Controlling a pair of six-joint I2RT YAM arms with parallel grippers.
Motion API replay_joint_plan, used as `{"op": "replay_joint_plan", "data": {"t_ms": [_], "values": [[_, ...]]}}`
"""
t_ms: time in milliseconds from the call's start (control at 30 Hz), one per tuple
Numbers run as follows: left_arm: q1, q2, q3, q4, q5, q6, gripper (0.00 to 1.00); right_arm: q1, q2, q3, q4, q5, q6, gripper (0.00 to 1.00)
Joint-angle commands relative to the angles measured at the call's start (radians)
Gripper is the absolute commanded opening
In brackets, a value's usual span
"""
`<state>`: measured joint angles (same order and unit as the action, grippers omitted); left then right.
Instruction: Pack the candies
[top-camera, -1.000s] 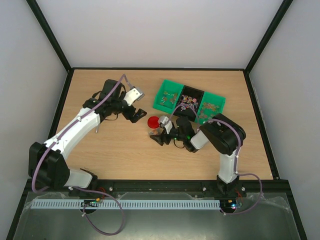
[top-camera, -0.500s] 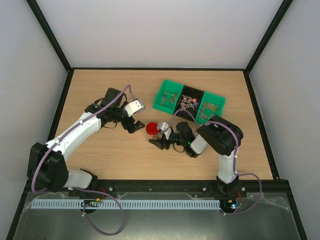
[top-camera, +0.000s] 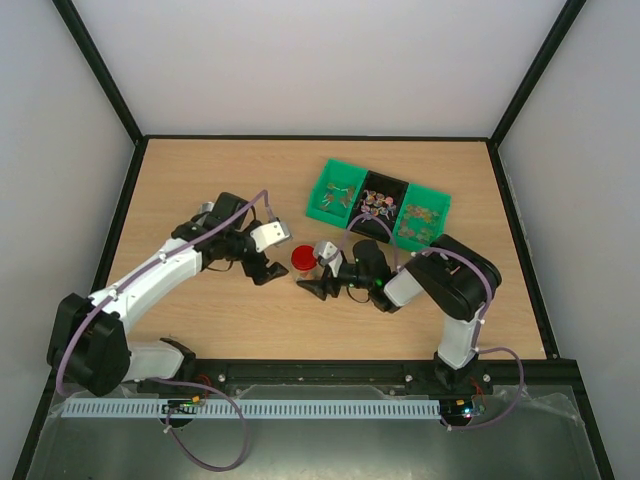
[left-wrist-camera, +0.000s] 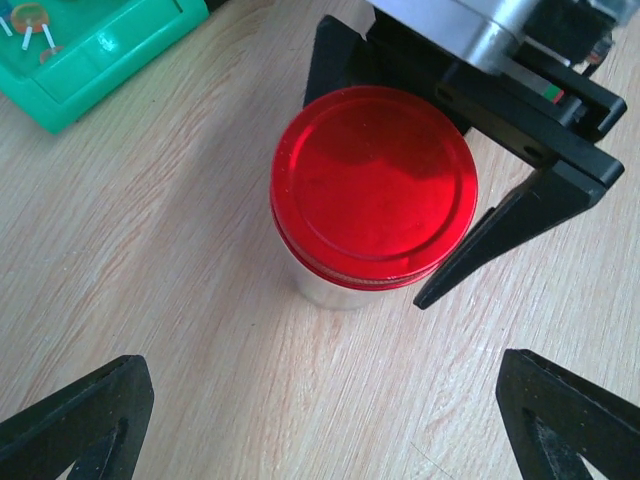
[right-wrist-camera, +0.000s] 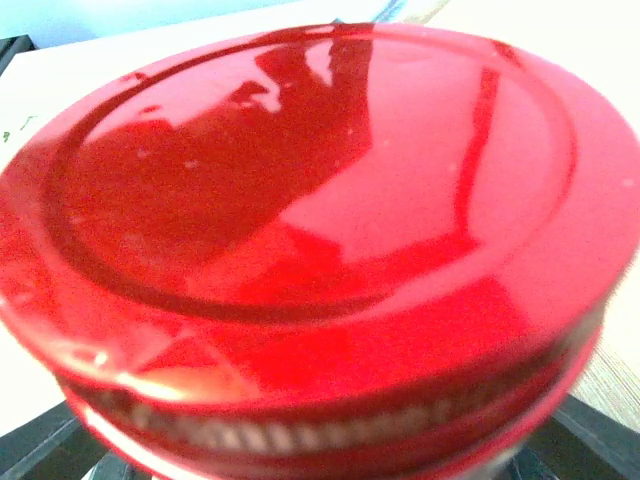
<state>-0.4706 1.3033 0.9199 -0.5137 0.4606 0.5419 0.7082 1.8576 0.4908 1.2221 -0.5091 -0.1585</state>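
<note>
Right gripper (top-camera: 317, 271) straddles the small clear-bodied jar (left-wrist-camera: 335, 295) with the red round screw lid (left-wrist-camera: 375, 185). One black finger sits behind the jar and the other on its near-right side, prob. to brace it on the light wooden table (top-camera: 220, 310) so it can't spin or slide. Jaws are set wide around the jar, but I can't tell if the pads actually press on it – the lid overhangs and hides the contact. In the right wrist view the lid fills the pic, so that arm is right up against it.

Left gripper (left-wrist-camera: 320, 428) hangs above and just beside the jar w/ jaws spread wide and nothing btwn them. It looks lined up to come down on the lid, judging by the lid sitting near-centred in its wrist cam. The lid is on the jar, so unscrewing likely comes first – nothing is packed yet as far as visible, and the jar contents are not readable.

The candies (top-camera: 377, 205) are tiny wrapped sweets in mixed pink/orange/yellow/white, piled loose. They lie in the three-compartment plastic bin (top-camera: 316, 195) (green ends, black middle) at the far right of the table, near the jar but apart from it. A few at the left end show thin white sticks. None are on the bare table that I can see.
</note>
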Motion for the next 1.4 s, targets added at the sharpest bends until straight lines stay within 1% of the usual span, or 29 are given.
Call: {"op": "replay_joint_plan", "data": {"t_ms": [0,100,267,400,700,833,933,1233,1367], "values": [[-0.001,-0.027,-0.035,0.040,0.035,0.041,0.97,0.007,-0.038,0.032,-0.074,-0.011,-0.025,0.82],[-0.011,-0.022,-0.046,0.075,0.049,0.045,0.97,0.007,-0.058,0.040,-0.100,-0.022,-0.032,0.81],[-0.039,0.006,-0.058,0.141,0.056,0.038,0.97,0.012,-0.073,0.046,-0.127,-0.032,-0.050,0.76],[-0.059,0.036,-0.054,0.178,0.048,0.026,0.99,0.019,-0.085,0.051,-0.139,-0.036,-0.053,0.72],[-0.090,0.080,-0.046,0.222,0.043,0.016,0.99,0.028,-0.098,0.046,-0.156,-0.040,-0.068,0.64],[-0.091,0.092,-0.046,0.227,0.014,0.011,0.99,0.030,-0.102,0.039,-0.156,-0.049,-0.080,0.61],[-0.081,0.095,-0.044,0.224,-0.010,0.001,0.98,0.030,-0.107,0.031,-0.157,-0.051,-0.092,0.59],[0.013,0.077,-0.050,0.206,0.015,-0.006,0.94,0.030,-0.119,0.011,-0.159,-0.077,-0.112,0.51],[0.038,0.076,-0.052,0.197,0.016,0.030,0.93,0.030,-0.119,0.010,-0.162,-0.075,-0.112,0.48]]}}
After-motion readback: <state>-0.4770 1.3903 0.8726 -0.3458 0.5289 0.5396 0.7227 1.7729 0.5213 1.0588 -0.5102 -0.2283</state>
